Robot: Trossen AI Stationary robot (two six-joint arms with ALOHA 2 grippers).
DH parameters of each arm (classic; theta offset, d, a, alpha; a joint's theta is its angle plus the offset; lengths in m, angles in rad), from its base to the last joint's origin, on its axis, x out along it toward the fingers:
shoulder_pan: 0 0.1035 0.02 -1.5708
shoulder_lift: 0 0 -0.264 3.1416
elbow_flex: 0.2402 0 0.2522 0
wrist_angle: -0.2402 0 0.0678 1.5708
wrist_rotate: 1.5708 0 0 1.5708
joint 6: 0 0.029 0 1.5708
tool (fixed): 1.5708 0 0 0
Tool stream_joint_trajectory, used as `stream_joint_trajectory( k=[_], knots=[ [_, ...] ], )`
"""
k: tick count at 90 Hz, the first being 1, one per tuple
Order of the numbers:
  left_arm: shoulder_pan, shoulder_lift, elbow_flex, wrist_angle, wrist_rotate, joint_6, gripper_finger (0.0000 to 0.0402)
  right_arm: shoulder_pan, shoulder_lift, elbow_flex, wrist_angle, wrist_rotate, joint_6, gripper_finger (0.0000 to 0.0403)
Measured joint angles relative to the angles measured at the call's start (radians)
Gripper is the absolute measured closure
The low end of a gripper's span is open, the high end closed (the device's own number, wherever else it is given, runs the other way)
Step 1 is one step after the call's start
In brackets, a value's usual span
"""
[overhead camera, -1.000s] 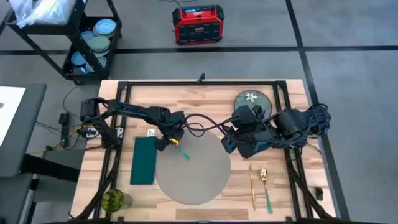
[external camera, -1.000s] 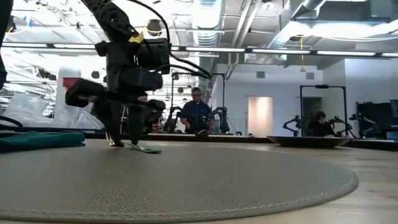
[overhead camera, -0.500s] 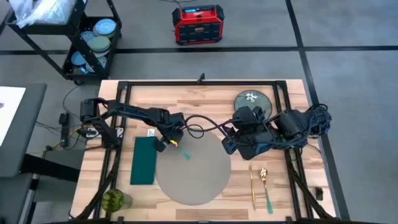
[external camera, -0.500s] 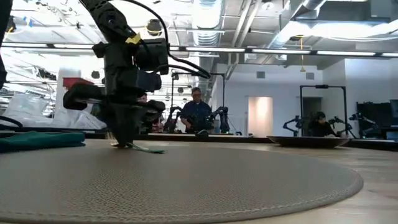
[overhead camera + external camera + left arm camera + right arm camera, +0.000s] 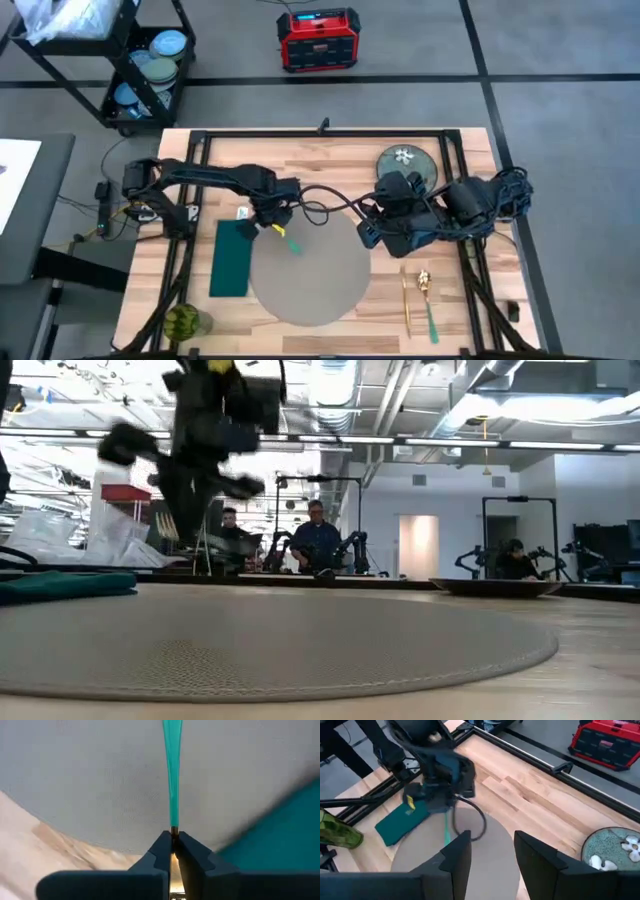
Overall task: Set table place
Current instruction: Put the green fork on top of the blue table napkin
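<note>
- The place (image 5: 308,275), a big round grey-taupe mat, lies flat on the table (image 5: 330,155), toward the middle of the near edge, with light-wood planks showing all round it.
- The left gripper (image 5: 273,222) hangs over the mat's far-left rim; its fingers (image 5: 160,857) are pinched tight on a utensil with a teal handle (image 5: 172,775), whose teal end points out over the mat.
- In the low view the left gripper (image 5: 205,555) is raised above the table surface, and whether the utensil touches the mat cannot be told.
- A dark green napkin (image 5: 232,257) lies flat just beside the mat's left rim, its long side running toward the near edge.
- The right gripper (image 5: 366,232) sits by the mat's far-right rim; in the right wrist view its two fingers (image 5: 457,857) stand apart with nothing between them.
- A dark floral plate (image 5: 407,161) rests near the table's far edge, behind the right arm.
- Two more utensils (image 5: 418,300), one with a teal handle, lie side by side near the table's near-right part, just right of the mat.
- A green ribbed glass (image 5: 184,322) stands at the near-left corner.
- Off the table, a black wire cart (image 5: 140,70) with blue dishes stands beyond the far-left corner, and a red case (image 5: 318,38) sits on the floor behind the far edge.
- People (image 5: 316,545) show in the room beyond the table.
</note>
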Motion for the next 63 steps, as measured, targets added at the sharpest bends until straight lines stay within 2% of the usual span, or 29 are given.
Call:
stream_joint_trajectory(
  k=[8, 38, 50, 63],
  knots=[
    [-0.036, -0.094, -0.023, -0.066, 0.016, 0.099, 0.0401, 0.01, 0.0, 0.0, 0.0, 0.0, 0.0, 0.0266],
    [-0.178, -0.453, -0.169, -0.259, 0.014, 0.204, 0.0401, 0.03, 0.001, 0.0, 0.0, 0.002, 0.019, 0.0266],
    [-0.218, -0.511, -0.249, -0.256, 0.057, 0.193, 0.0401, 0.022, 0.001, 0.0, 0.0, 0.005, 0.071, 0.0266],
    [-0.292, -0.534, -0.366, -0.255, 0.042, 0.309, 0.0401, 0.024, 0.0, 0.0, 0.0, 0.005, 0.118, 0.0266]
  ],
)
